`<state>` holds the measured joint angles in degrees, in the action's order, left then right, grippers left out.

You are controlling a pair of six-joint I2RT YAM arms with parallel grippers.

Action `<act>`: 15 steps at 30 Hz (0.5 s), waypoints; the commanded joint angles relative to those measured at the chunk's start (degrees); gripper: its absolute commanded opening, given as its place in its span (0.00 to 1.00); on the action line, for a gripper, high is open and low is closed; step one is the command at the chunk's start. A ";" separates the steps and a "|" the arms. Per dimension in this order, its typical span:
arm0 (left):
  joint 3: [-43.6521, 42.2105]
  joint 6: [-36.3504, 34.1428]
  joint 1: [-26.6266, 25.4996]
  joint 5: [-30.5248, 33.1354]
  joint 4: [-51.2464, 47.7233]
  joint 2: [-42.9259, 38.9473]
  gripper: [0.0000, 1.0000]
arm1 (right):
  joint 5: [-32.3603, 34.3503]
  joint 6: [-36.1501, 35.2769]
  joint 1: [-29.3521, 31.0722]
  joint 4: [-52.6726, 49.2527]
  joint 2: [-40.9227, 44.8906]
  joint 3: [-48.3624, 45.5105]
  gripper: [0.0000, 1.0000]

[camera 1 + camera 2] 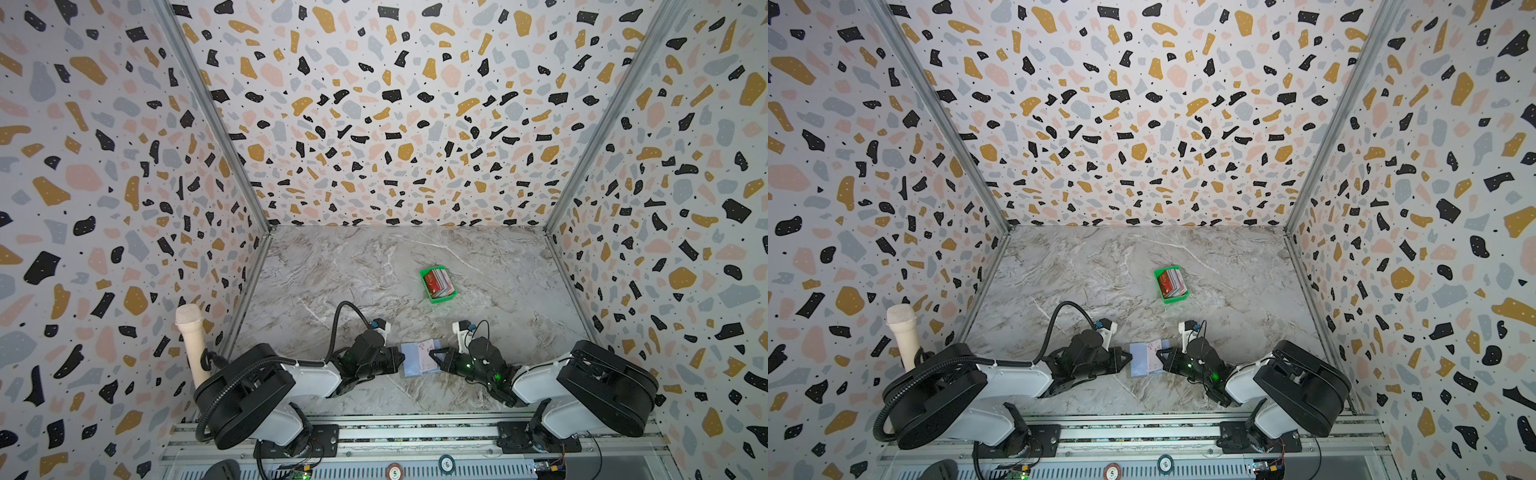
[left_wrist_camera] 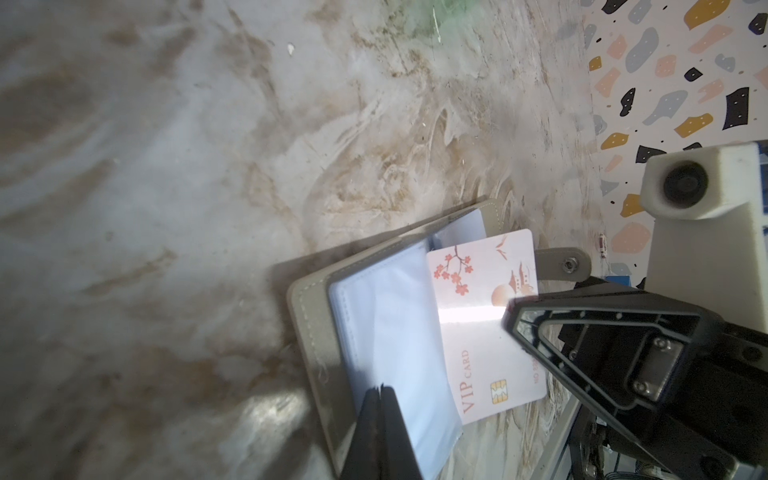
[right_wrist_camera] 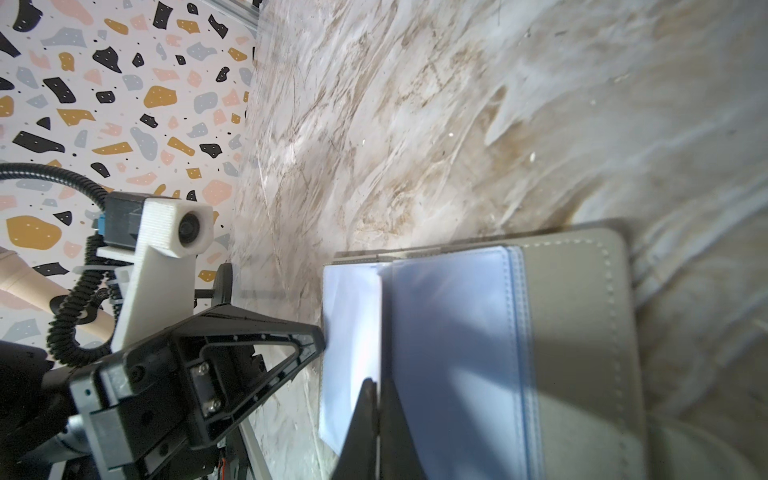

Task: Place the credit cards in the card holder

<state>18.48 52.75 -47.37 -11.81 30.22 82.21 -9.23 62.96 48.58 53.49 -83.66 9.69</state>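
Grey-taupe stitched folding card holder (image 1: 411, 365) lies open and flat on the marble-pattern tabletop (image 1: 332, 270), near the front edge, between both grippers. Left gripper (image 2: 380, 390): fingers pressed together on the edge of the holder's clear plastic pocket leaves (image 2: 390, 324); looks like a pinch to steady them. Right gripper (image 2: 512, 318): clamped on the outer long edge of a white plastic VIP card with pink blossom print (image 2: 482, 353).

The card is held tilted up over the holder half that carries the snap tab (image 2: 565, 266). Its inner long edge meets or slips under the clear leaves by the spine; can't tell how deep. Card long axis runs parallel to the spine, crosswise to the line between the grippers. The pocket lies from the right gripper straight toward the left gripper, so the push likely goes that way. Right arm carries, left only braces.

Other mixed-colour plastic credit cards (image 1: 440, 283) stand packed in a small bright-green plastic tray (image 1: 442, 299), well apart, farther back on the right arm's side.
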 commanded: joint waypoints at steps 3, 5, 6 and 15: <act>-0.99 0.10 -0.35 -1.03 -0.05 1.10 0.00 | -2.69 -1.06 -0.31 -0.16 -0.57 -0.14 0.00; -0.99 0.10 -0.28 -1.02 -0.07 1.01 0.00 | -3.56 -1.34 -0.54 -0.28 -1.02 0.30 0.00; -0.99 0.07 -0.34 -1.02 0.02 1.04 0.00 | -3.90 -1.35 -0.67 -0.17 -1.32 0.30 0.00; -1.07 0.32 -0.31 -1.46 0.36 1.18 0.00 | -6.47 -2.13 -1.43 -0.39 -4.39 1.97 0.00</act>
<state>18.46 53.08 -47.37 -12.12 30.96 82.56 -13.56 62.39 47.07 55.44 -86.67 10.20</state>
